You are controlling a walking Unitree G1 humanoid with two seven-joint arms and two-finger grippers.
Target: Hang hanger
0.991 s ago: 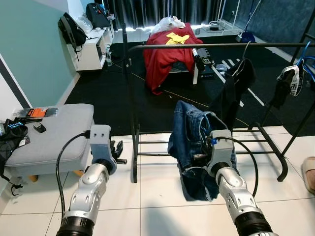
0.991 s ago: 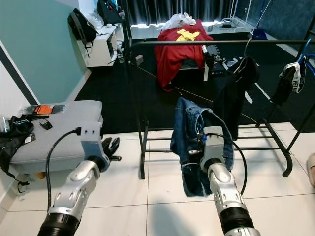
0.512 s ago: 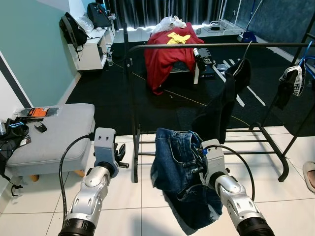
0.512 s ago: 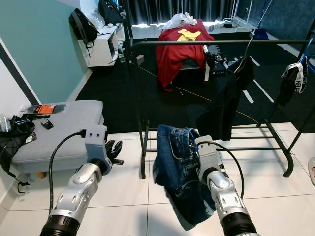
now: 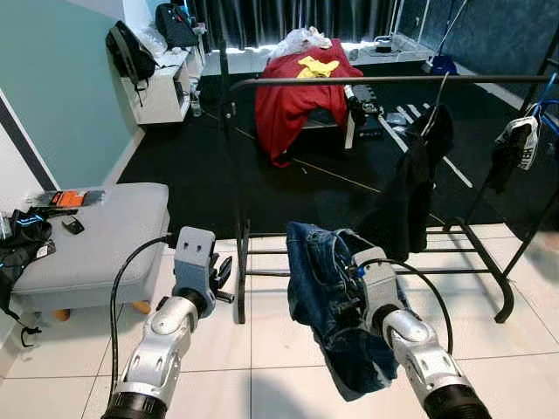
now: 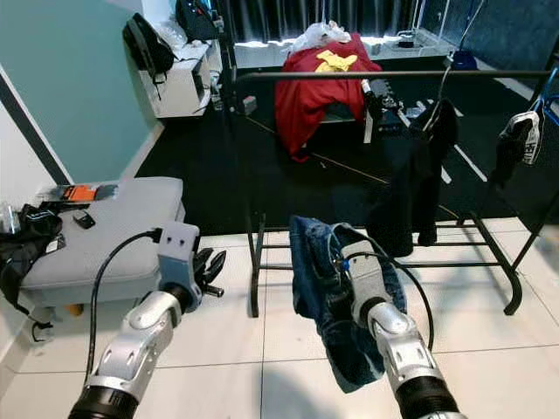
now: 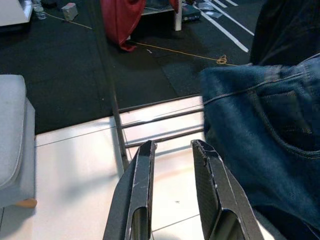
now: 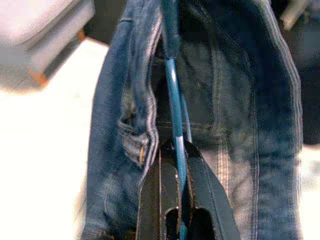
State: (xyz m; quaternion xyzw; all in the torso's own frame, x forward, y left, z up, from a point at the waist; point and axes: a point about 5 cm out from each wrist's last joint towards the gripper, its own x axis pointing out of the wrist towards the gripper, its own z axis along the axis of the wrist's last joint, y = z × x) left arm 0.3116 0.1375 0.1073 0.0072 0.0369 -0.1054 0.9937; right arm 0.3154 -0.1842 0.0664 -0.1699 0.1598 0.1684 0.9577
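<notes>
Hanger point(image 8: 172, 100), blue, draped with a pair of jeans point(image 5: 327, 297), is not yet on the clothes rack point(image 5: 384, 81). Status, judged from the frames: pickup done, hanging still to do. The rack's top bar runs high across the scene, well above and beyond the load; the jeans sit low, in front of the rack's lower rails, over the white tile floor point(image 5: 262, 349). Remaining: raise the hanger to bar height, hook it over, release. A dark garment point(image 5: 410, 175) already hangs on the bar toward the right, so free bar lies to its left.

Right arm: extended forward and low, right gripper point(image 8: 176, 170) buried in denim. In the right wrist view its 2 fingers are clamped on the blue hanger rod, which runs straight up between them.

Left arm: forward at similar height, just left of the jeans. Left gripper point(image 7: 172, 185) holds nothing; its 2 fingers stand a narrow gap apart, aimed at the floor near the rack's left post point(image 5: 238, 262).
</notes>
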